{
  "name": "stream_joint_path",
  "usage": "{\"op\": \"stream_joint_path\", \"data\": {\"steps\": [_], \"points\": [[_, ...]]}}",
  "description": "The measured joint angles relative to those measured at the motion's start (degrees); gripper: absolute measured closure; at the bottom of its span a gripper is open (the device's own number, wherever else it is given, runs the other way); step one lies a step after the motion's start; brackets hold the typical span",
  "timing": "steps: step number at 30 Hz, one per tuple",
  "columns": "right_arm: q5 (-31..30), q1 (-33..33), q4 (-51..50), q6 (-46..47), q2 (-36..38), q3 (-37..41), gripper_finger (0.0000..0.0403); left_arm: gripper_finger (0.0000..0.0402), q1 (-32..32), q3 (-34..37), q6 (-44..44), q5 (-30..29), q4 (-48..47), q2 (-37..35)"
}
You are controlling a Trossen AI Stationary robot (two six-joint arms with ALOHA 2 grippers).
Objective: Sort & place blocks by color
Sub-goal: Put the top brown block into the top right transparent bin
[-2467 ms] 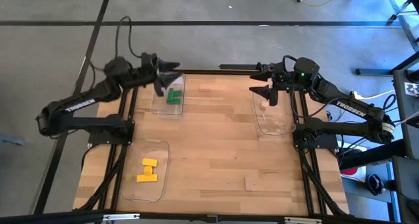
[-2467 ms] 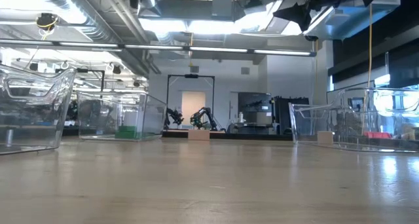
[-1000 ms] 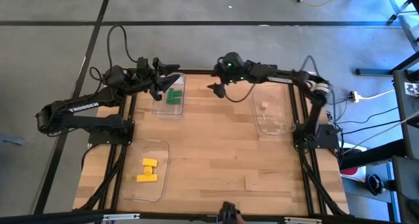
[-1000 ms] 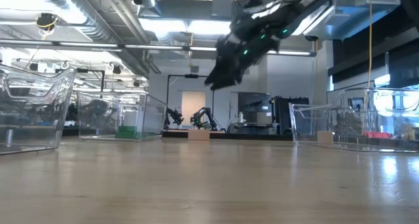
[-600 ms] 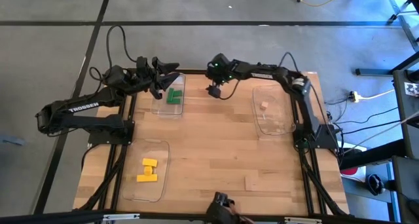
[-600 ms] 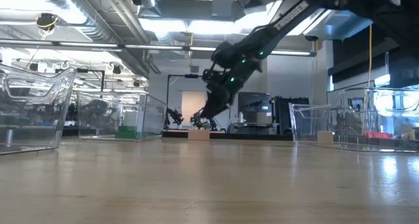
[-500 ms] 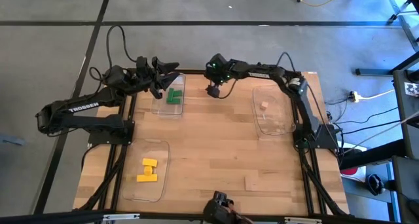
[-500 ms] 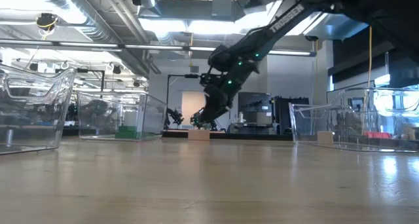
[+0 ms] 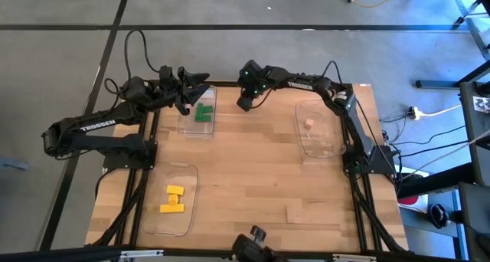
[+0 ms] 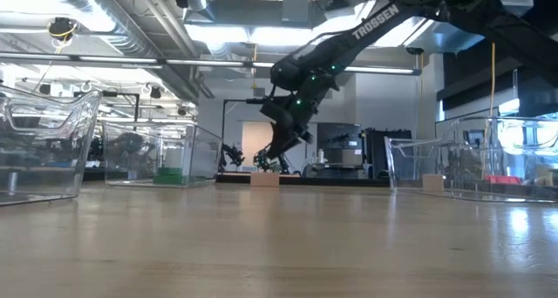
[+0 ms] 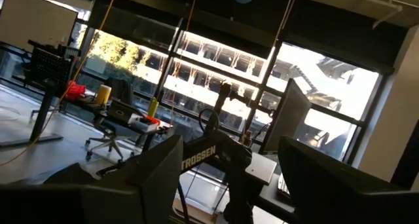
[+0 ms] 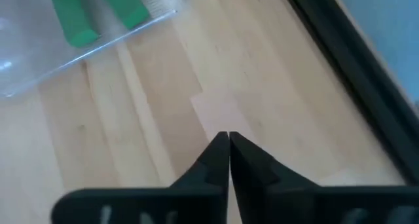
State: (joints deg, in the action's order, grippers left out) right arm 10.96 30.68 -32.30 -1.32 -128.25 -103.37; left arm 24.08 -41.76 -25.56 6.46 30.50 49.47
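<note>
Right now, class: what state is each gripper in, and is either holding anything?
Left gripper: open, holding nothing, above the tray of green blocks.
Right gripper: shut, nothing between its fingers, just over a pale tan block.

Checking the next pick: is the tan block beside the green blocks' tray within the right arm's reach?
Likely yes: the right gripper sits at the tan block, nothing between, though its fingers are shut.

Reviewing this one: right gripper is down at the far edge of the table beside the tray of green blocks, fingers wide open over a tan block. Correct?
Not quite. The right gripper is shut, its fingers pressed together; the right wrist view shows it. The rest stands: it is at the far edge by the tray of green blocks, just above a tan block.
</note>
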Motion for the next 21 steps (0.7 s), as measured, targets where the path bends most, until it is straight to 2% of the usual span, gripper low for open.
{"op": "stream_joint_path", "data": {"steps": [10,21], "points": [[1.6,-0.4,-1.0,14.1,0.0,0.9,0.0401,0.016,0.0,0.0,0.0,0.0,0.0,0.0],[0.4,-0.2,1.1,21.6,-0.7,1.6,0.0402,0.016,0.0,0.0,0.2,0.0,0.0,0.0]]}}
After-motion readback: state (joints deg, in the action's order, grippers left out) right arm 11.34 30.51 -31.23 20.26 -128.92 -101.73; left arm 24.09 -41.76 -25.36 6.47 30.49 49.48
